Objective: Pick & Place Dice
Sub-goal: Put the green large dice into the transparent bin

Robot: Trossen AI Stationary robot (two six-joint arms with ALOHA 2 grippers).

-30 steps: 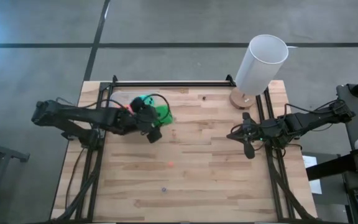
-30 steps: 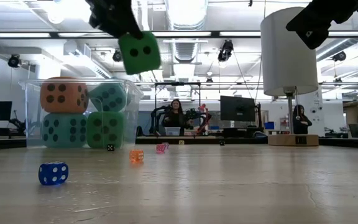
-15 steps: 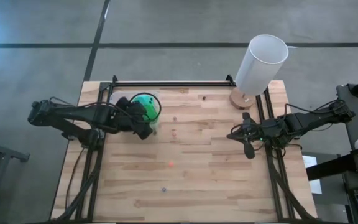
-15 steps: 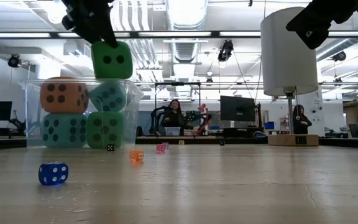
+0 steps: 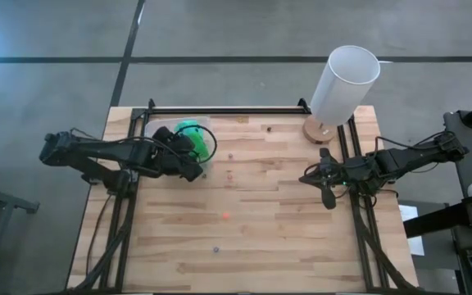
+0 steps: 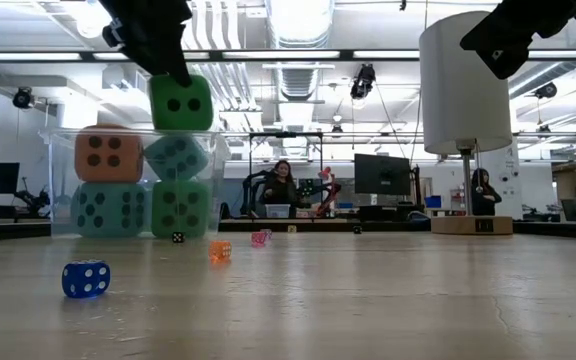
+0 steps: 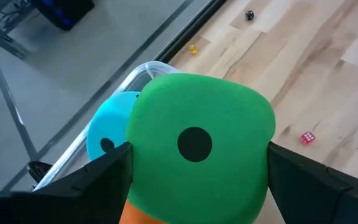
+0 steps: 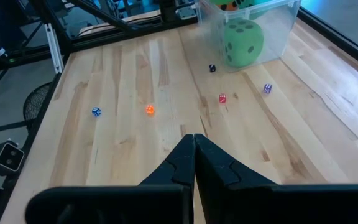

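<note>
Your low view alone shows the stacking: the left gripper (image 6: 173, 75), jaws spread wide, grips a green die (image 6: 180, 102) over the clear tub (image 6: 60, 180), which holds orange, teal and green dice. Your right gripper (image 8: 194, 142) is closed, empty.

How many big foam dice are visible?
5: one green die in the left claw above the tub; orange, two teal, green inside. More may be hidden.

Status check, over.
Left gripper holding green die, above tub. Right gripper shut, idle. Four dice in tub; nothing blocking.
</note>
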